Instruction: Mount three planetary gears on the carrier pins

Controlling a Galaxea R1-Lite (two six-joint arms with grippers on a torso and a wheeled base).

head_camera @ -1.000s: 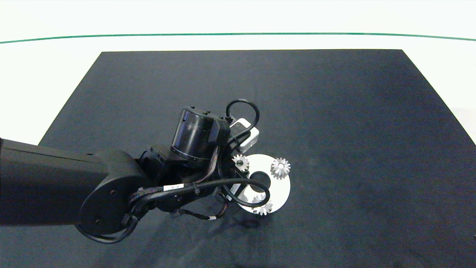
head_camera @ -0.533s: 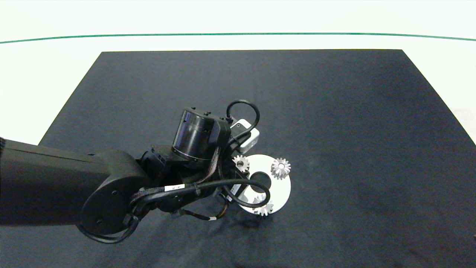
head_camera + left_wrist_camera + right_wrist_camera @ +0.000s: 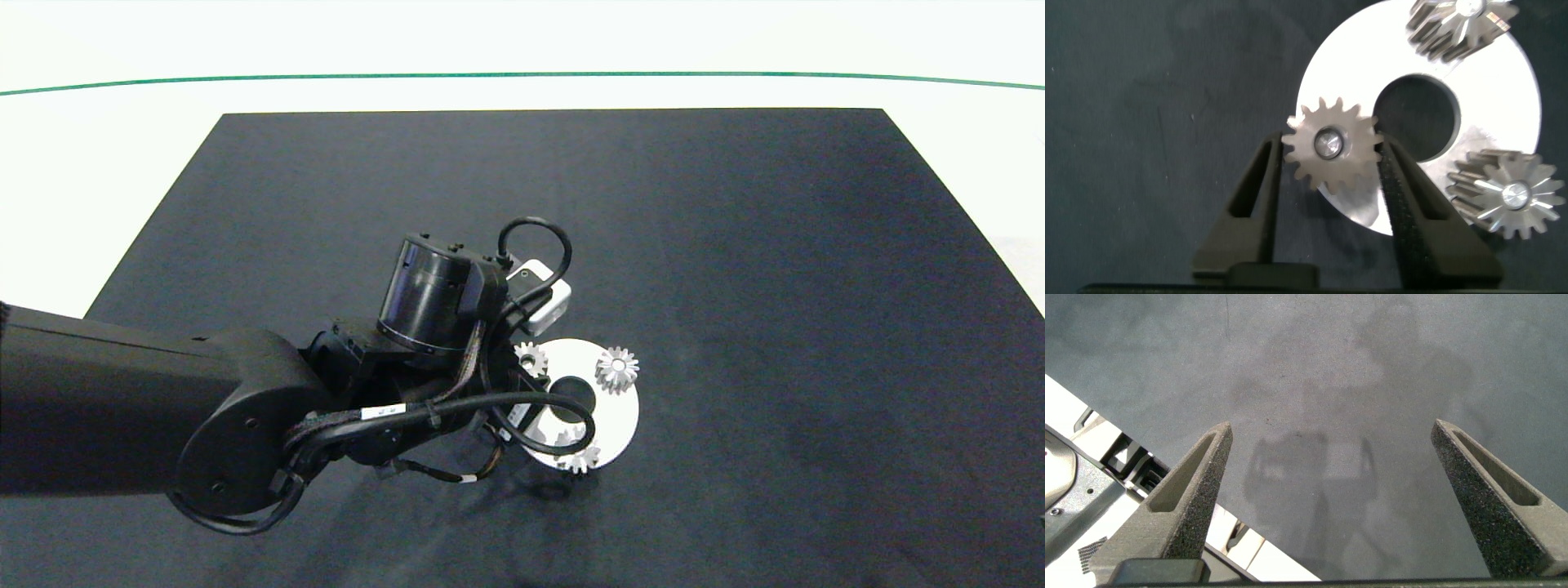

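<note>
A white disc (image 3: 620, 412) with a large centre hole lies on the dark mat, and three silver planetary gears sit on it. Two gears (image 3: 617, 369) (image 3: 578, 456) stand free on the disc. My left gripper (image 3: 1329, 149) is shut on the third gear (image 3: 1331, 163), one finger (image 3: 1259, 184) against its teeth on each side. A carrier pin (image 3: 1328, 144) shows in that gear's bore. In the head view this gear (image 3: 531, 357) peeks out beside my left wrist, which hides the fingers. My right gripper (image 3: 1331, 437) hangs open over bare mat, holding nothing.
The black mat (image 3: 735, 245) covers most of the white table (image 3: 122, 163). A green line (image 3: 522, 75) runs along the far side. The white table edge (image 3: 1094, 457) shows in the right wrist view.
The gear held at the disc's left rim has stayed in place and shows about as much past my left wrist as before. The other two gears and the disc have not moved.
</note>
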